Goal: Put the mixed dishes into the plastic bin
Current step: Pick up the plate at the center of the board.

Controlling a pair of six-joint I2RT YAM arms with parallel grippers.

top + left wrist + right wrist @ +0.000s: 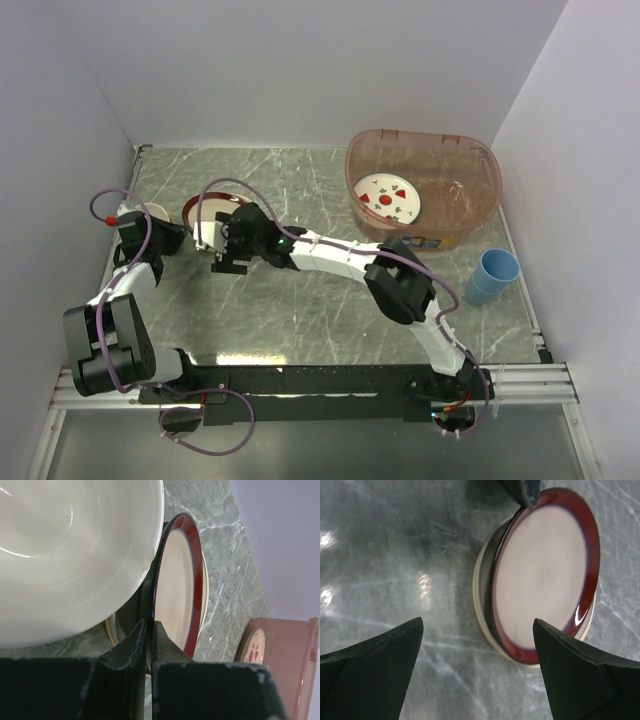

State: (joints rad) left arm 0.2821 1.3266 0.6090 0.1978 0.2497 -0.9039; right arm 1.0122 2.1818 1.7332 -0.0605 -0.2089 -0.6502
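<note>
Tilted red-rimmed dish [545,575] awaits pickup
Left jaws pinch its rim shut; right jaws gape empty, dish ahead between them: best advance squarely onto the raised edge.

A lab test cell. Plain white walls [300,70] box in a marbled worktop [300,320] edged by an aluminium mounting rail [530,378].
</note>
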